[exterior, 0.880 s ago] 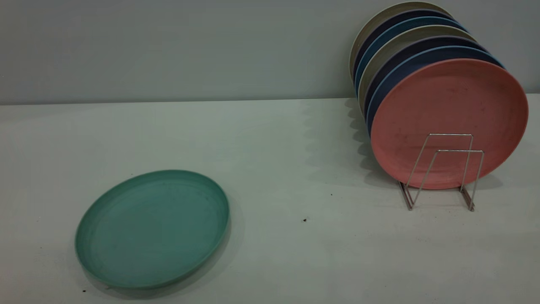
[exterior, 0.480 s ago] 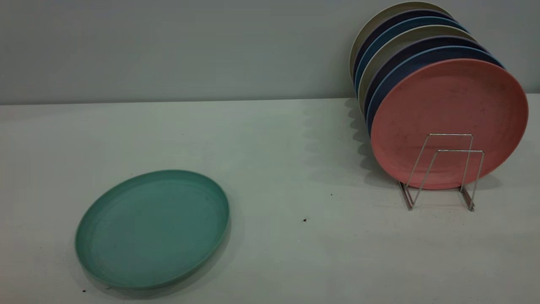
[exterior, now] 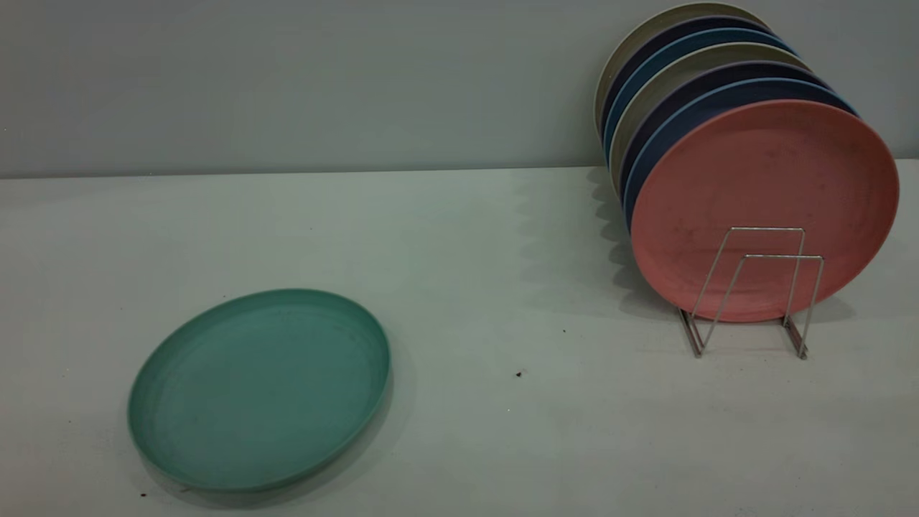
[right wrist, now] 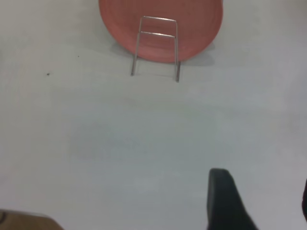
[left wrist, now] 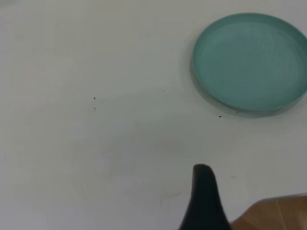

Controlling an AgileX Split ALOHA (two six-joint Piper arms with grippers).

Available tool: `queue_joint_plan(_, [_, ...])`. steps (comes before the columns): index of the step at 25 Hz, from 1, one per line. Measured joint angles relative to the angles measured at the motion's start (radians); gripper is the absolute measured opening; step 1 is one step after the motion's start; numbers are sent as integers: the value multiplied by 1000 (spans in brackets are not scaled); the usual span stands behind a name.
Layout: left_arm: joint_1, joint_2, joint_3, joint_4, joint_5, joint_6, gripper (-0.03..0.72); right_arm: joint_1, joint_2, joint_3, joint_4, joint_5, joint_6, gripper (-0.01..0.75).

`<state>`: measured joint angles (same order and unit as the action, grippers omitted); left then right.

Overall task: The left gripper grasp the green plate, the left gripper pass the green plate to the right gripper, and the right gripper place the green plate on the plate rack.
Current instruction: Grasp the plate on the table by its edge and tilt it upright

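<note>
The green plate (exterior: 259,390) lies flat on the white table (exterior: 502,445) at about seven o'clock in the exterior view, exactly where it lay a moment ago; nothing out there has shifted. My left gripper (left wrist: 204,201) hangs above bare table, well apart from the plate, open wide. My right gripper (right wrist: 261,201) stands part open, facing the plate rack (exterior: 750,291) at two o'clock. The rack holds a salmon-pink plate (exterior: 764,208) foremost, blue and beige plates (exterior: 689,79) behind it, all upright.
</note>
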<state>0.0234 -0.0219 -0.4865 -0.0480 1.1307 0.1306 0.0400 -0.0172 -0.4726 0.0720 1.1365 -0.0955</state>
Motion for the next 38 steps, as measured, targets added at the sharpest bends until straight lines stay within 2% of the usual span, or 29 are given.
queue_joint_plan(18, [0,0,0,2,0,-18,579,0,1,0,0,0,0,404])
queue_joint_plan(23, [0,84,-36,4,-1,-94,579,0,138,-40,46,-16,-6,439])
queue_joint_plan(32, [0,559,-191,-2,-106,-83,589,0,542,-199,87,-213,-62,471])
queue_joint_plan(38, [0,905,-274,-47,-265,-50,589,0,798,-250,249,-365,-261,471])
